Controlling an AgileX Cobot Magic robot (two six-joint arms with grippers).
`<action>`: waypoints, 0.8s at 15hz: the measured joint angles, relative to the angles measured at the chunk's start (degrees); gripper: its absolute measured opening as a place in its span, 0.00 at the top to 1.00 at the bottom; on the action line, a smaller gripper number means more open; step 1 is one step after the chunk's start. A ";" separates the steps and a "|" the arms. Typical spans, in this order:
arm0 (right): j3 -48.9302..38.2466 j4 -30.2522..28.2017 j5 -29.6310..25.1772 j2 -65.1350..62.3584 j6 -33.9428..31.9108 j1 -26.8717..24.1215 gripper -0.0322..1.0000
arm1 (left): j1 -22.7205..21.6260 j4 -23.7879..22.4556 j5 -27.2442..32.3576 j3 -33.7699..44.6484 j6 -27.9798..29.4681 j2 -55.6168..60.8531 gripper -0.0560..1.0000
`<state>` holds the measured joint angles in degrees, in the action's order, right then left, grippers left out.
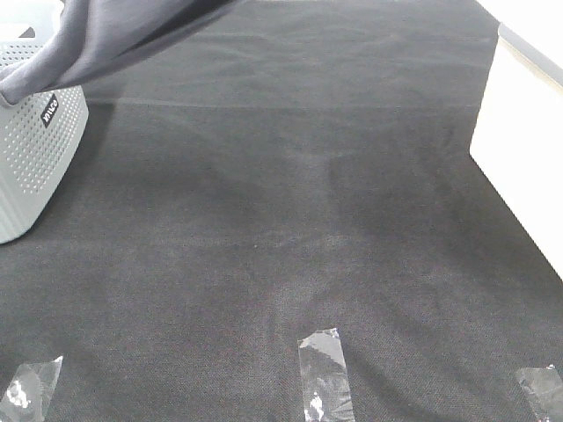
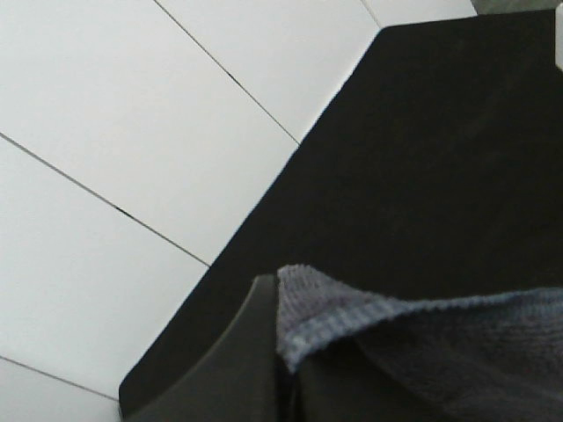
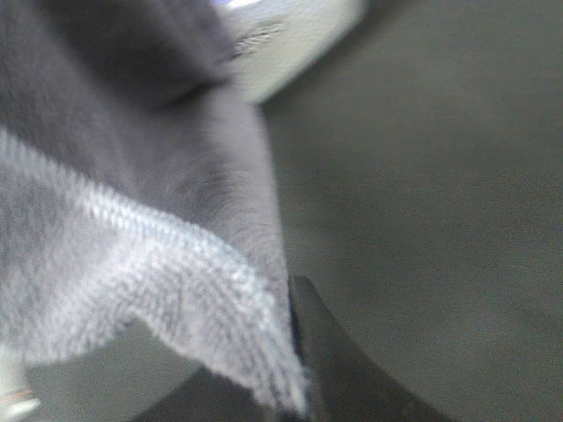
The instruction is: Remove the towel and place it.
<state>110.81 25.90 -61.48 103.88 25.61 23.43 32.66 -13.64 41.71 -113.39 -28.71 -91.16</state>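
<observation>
The towel, grey-lavender terry, hangs in the air at the top left of the exterior high view, above the basket, with neither arm showing there. In the left wrist view my left gripper is shut on a hemmed corner of the towel; one dark finger presses against it. In the right wrist view my right gripper pinches the towel at its stitched hem, beside one dark finger. The second finger of each gripper is partly hidden by cloth.
A white perforated basket stands at the left edge on the black mat. A white block borders the mat on the right. Strips of clear tape lie near the front edge. White floor tiles lie beyond the mat.
</observation>
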 joint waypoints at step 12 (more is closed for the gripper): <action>17.82 -29.11 21.77 0.97 0.40 0.00 0.95 | -10.03 -14.67 -28.99 0.00 13.69 -6.07 0.95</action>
<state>128.63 -3.21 -39.71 104.85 26.01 23.43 22.63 -28.30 12.72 -113.39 -15.01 -97.23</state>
